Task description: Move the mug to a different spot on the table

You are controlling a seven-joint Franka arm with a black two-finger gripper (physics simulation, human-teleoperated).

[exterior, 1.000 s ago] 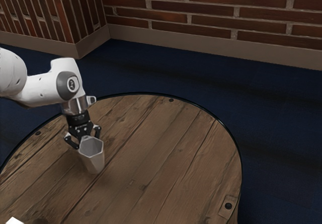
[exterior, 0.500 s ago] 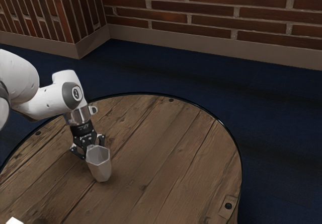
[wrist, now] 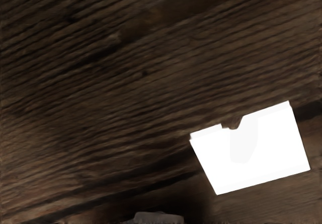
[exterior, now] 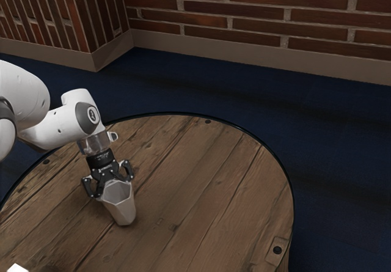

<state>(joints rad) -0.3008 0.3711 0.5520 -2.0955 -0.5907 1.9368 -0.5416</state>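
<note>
Exterior view: a red brick wall point(exterior: 244, 9) runs across the top of the frame, with a pale skirting board at its foot. Below it, a dark blue carpeted floor point(exterior: 293, 101) spreads over the middle and right of the frame. A round desk point(exterior: 201, 180) of worn wooden planks with a dark rim takes up the lower centre and lower left.

The white Franka arm point(exterior: 58, 125) enters from the left edge and bends down over the left part of the desk. A pale grey faceted mug point(exterior: 120, 206) stands upright on the planks in the lower left of the frame, well in from the desk's rim. The black gripper point(exterior: 110, 184) hangs right over the mug's mouth. Its jaws are spread apart, one to each side of the rim, and look released rather than clamped on the mug.

A small metal plate point(exterior: 276, 247) sits near the desk's edge in the lower right of the frame. The corner of a white flat piece point(exterior: 11, 267) peeks in at the lower left corner.

In the wrist view, the desk planks point(wrist: 100, 83) run slantwise under the hand. The white flat piece point(wrist: 251, 151) lies flat on the wood, with a notch cut in one edge. A pale grey blur point(wrist: 153, 216) sits just under the hand; I cannot tell what it is.
</note>
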